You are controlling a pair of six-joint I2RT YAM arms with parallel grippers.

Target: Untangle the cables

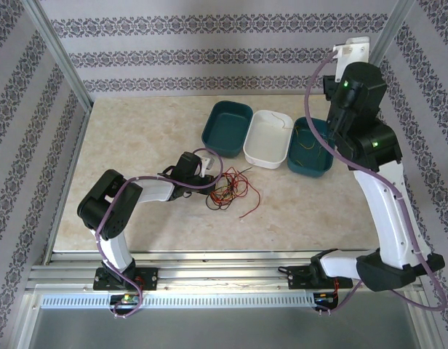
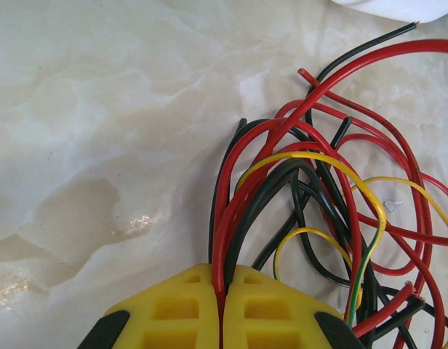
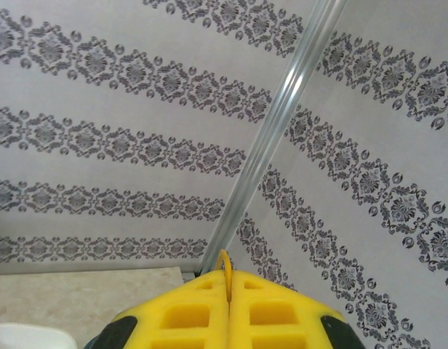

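Now, left end effector (image 2: 222,272) clenched on cables (image 2: 235,211), right end effector (image 3: 228,276) gripping yellow wire (image 3: 222,253), seemingly trailing into far-edge teal bin (image 1: 318,161).

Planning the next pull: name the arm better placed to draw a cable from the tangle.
Left. The left tool is shut on the tangle's red and black cables; the right tool is raised near the wall, pinching a yellow strand.

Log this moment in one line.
left gripper: shut on red cable | right gripper: shut on yellow cable, raised | tangle: on table
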